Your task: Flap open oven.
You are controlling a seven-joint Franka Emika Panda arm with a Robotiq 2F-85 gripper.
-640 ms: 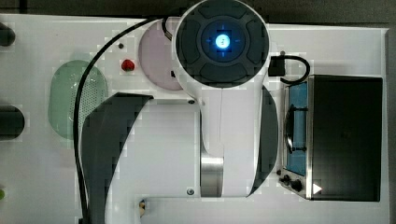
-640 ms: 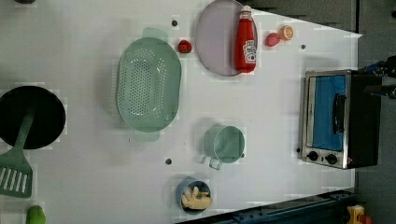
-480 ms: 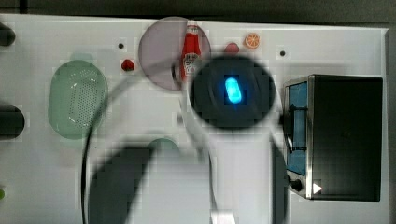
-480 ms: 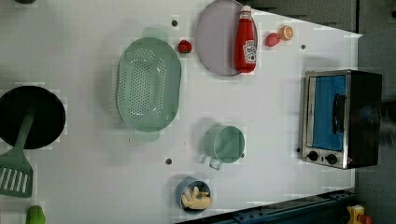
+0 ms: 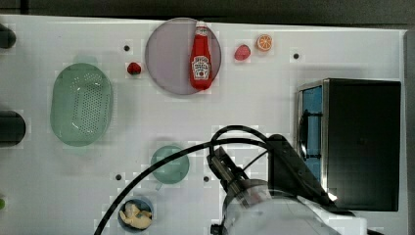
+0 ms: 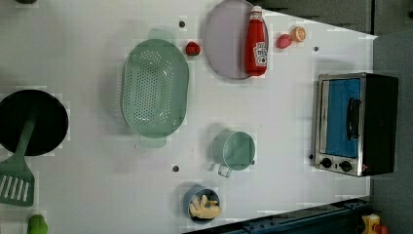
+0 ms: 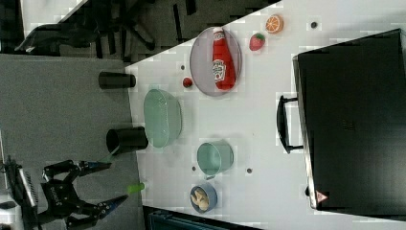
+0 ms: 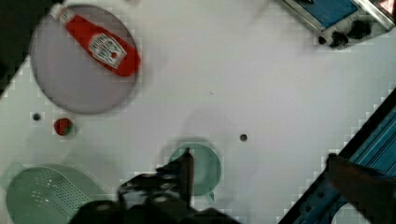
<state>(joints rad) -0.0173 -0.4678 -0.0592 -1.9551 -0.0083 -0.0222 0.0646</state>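
My gripper [image 8: 257, 163] hangs wide above the tabletop [image 5: 274, 107], ready to hook the handle [image 6: 354, 118] on the shut oven [image 6: 358, 124] at the left view's right.

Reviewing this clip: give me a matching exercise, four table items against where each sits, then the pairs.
Things:
1. ketchup bottle
2. oven door
3. spatula
4. orange slice

Places or states:
A. beside a strawberry
B. shut
C. lying on the plate
D. handle reaching into the black pan

Pairs: 1-C, 2-B, 3-D, 4-A
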